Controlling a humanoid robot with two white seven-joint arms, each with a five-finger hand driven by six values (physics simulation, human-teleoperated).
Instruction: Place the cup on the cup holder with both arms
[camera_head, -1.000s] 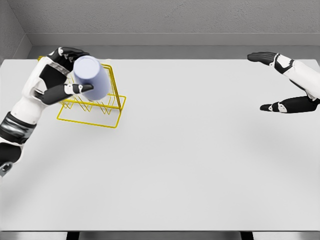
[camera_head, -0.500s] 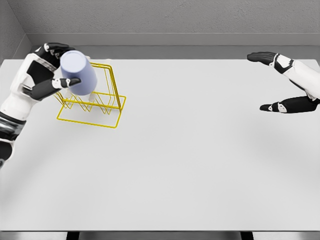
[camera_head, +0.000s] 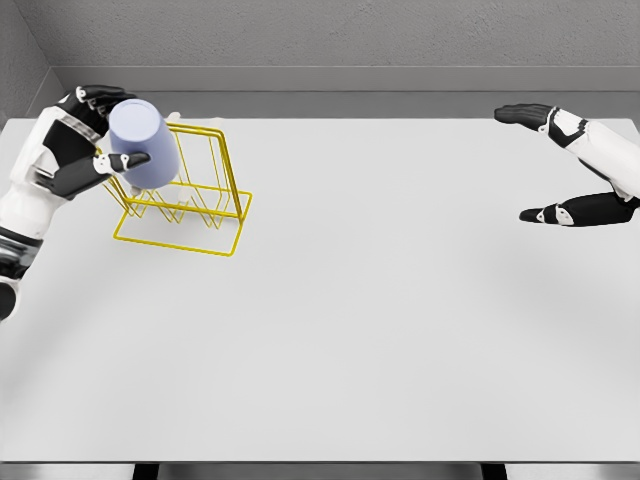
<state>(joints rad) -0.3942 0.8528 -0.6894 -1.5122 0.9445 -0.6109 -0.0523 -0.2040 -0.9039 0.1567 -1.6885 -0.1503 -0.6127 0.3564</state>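
Note:
A pale blue cup (camera_head: 143, 143) is held upside down and tilted, its base toward the camera, over the left end of the yellow wire cup holder (camera_head: 190, 200). My left hand (camera_head: 100, 130) is shut on the cup, thumb in front and fingers behind it. Whether the cup touches the rack's prongs I cannot tell. My right hand (camera_head: 545, 165) hovers at the far right of the table, open, fingers spread, holding nothing.
The white table (camera_head: 360, 320) runs out to a dark front edge at the bottom. A grey wall stands behind it and at the left corner, close to the left hand.
My left hand has carried the cup leftward and slightly up, from over the rack's middle to its left end. The right arm has not moved.

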